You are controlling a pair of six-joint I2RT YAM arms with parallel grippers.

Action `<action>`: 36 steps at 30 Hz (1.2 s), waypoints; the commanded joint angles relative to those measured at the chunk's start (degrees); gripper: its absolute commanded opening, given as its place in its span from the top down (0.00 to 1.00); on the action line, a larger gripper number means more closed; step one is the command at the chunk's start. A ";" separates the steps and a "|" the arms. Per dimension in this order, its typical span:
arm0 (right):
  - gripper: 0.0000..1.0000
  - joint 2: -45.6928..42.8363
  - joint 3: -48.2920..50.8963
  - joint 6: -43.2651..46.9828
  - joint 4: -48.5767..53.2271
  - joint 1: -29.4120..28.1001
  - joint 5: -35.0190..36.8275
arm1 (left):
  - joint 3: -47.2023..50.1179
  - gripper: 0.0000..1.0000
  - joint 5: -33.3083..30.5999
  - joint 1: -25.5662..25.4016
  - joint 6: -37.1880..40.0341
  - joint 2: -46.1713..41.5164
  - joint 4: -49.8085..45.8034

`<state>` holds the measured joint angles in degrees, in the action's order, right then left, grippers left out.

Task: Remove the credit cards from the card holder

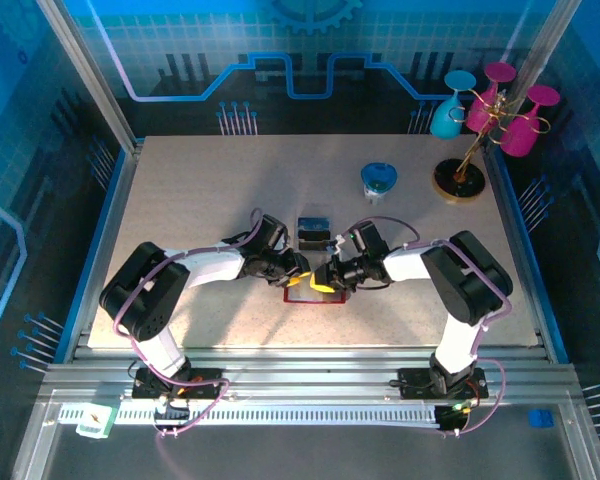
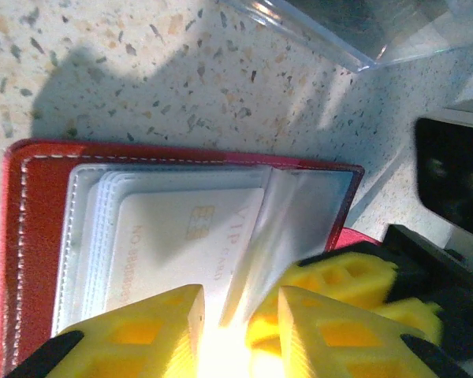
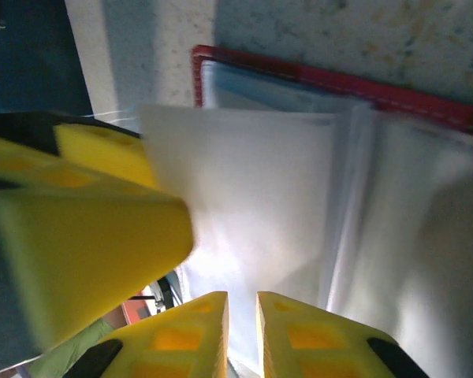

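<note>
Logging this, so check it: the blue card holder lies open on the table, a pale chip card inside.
Not blue: the left wrist view shows a red card holder. It lies open on the table, a pale chip card inside.

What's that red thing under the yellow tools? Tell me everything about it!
It's the card holder, a small red leathery wallet with pale stitching, lying open and flat on the speckled table. Inside are stacked see-through pockets; the top one holds a pale card with a chip. One clear leaf rises up into the left tool.
</note>
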<state>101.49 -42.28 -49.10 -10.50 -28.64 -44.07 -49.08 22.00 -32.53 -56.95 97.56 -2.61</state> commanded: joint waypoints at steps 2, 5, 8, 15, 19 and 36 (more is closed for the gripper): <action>0.82 -8.49 -0.60 1.57 6.96 1.61 2.95 | -0.97 0.69 2.13 -0.49 0.07 0.46 0.50; 0.81 -14.05 -2.65 5.08 16.29 3.04 7.38 | -2.21 0.69 2.65 -0.69 0.49 0.04 0.28; 0.80 -18.52 -4.71 8.24 24.08 5.12 10.92 | -4.60 0.67 3.55 -1.31 1.66 0.90 -1.22; 0.80 -23.98 -6.52 10.94 30.46 10.40 12.26 | -10.77 0.57 4.93 -3.62 3.29 4.40 -3.25; 0.80 -24.76 -6.37 11.57 31.60 11.82 11.87 | -13.43 0.52 5.29 -4.90 3.63 7.03 -3.50; 0.79 -25.46 -2.94 10.01 28.96 12.56 10.30 | -20.17 0.46 5.80 -7.94 3.87 14.64 -4.85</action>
<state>76.53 -46.24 -38.74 18.81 -16.80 -32.49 -67.79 26.87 -40.25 -53.89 111.79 -5.37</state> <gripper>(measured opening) 0.205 0.534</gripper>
